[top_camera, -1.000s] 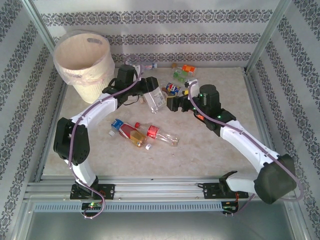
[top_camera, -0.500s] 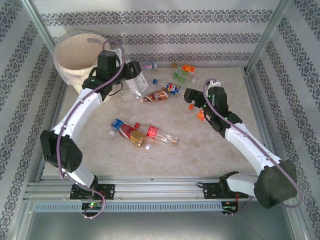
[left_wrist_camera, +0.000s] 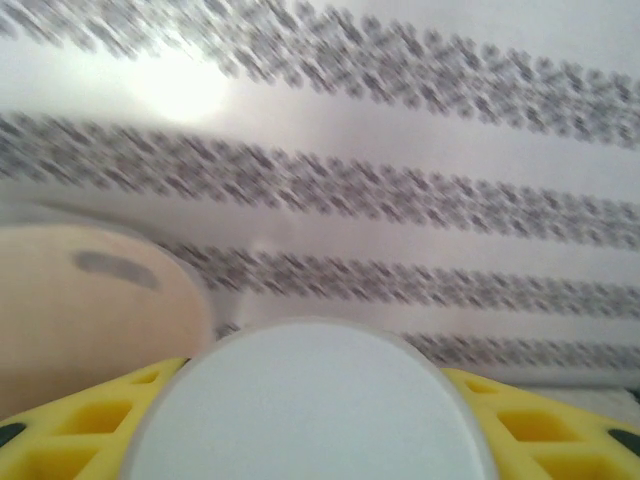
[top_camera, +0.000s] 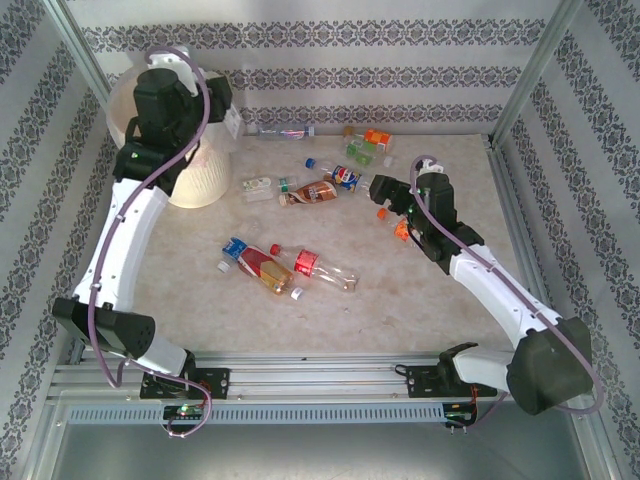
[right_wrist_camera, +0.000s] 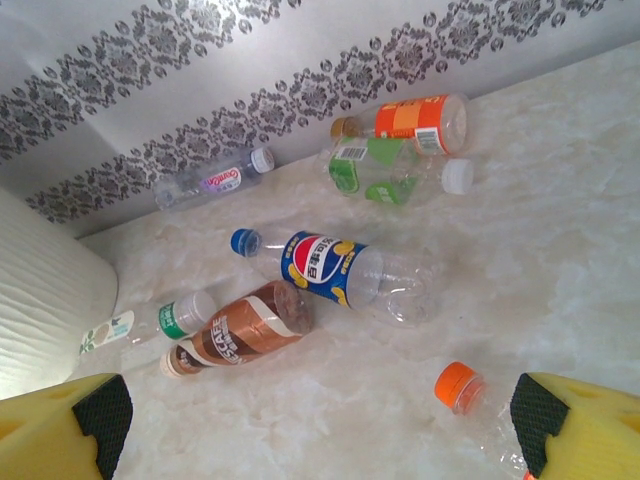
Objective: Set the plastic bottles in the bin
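Observation:
My left gripper (top_camera: 220, 108) is raised beside the rim of the cream bin (top_camera: 190, 178), shut on a clear plastic bottle (top_camera: 233, 122). In the left wrist view the bottle's round pale base (left_wrist_camera: 310, 410) sits between the yellow fingers (left_wrist_camera: 70, 420), with the bin (left_wrist_camera: 90, 310) to the left. My right gripper (top_camera: 385, 195) hangs open over the table. Below it lie a blue-labelled bottle (right_wrist_camera: 335, 270), a brown one (right_wrist_camera: 240, 330), a small green-labelled one (right_wrist_camera: 175, 318) and an orange-capped one (right_wrist_camera: 462, 388).
More bottles lie by the back wall: a clear one (top_camera: 285, 130), an orange one (top_camera: 377, 138) and a green one (top_camera: 360, 152). A cluster with red and blue labels (top_camera: 265, 265) lies mid-table, a red-labelled clear bottle (top_camera: 325, 268) beside it. Patterned walls enclose the table.
My left arm has swung up and left from the table's middle to the bin, carrying the bottle. The right gripper pulled back to the right, then stayed put.

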{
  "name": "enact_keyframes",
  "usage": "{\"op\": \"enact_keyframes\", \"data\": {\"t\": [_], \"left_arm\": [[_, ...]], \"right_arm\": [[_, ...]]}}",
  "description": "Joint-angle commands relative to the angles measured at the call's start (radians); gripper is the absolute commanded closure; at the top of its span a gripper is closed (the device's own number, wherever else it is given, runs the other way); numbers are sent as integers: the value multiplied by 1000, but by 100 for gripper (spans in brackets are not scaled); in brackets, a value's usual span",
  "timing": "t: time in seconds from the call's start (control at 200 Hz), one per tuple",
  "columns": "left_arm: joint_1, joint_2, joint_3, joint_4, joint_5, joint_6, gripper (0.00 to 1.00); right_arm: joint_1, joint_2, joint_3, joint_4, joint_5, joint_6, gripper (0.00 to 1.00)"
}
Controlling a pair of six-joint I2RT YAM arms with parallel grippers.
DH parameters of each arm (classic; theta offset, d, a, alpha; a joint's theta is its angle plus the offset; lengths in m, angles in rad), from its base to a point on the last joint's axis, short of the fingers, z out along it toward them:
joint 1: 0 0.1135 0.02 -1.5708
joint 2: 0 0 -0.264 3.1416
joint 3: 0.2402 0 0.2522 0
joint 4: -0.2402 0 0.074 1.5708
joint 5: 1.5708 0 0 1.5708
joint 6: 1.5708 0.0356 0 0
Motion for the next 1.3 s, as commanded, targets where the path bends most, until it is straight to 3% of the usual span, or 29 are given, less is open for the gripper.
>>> {"op": "enact_keyframes", "data": {"t": [0.0,0.125,0.23,0.55,0.764,1.024,1.144,1.294], "left_arm": [[34,6,44,87,-177,150,50],[76,36,37,204,-301,245,50],[135,96,74,224,-340,270,50],[265,376,282,121,-469,259,51],[295,546,458,-18,-497,223,50],[297,657,494,-6,-583,272,49],[297,718,527,-6,-618,284,43],[291,818,692,-118,-642,251,33]], "right_arm": [[-11,30,20,-11,-35,17,2],[-11,49,29,-12,-54,21,2],[-11,58,38,-17,-69,22,2],[-11,62,50,-52,-107,28,2],[-11,85,81,-113,-145,27,2],[-11,132,119,-169,-161,38,2],[-11,140,129,-186,-155,36,2],[-10,134,119,-193,-144,37,2]]}}
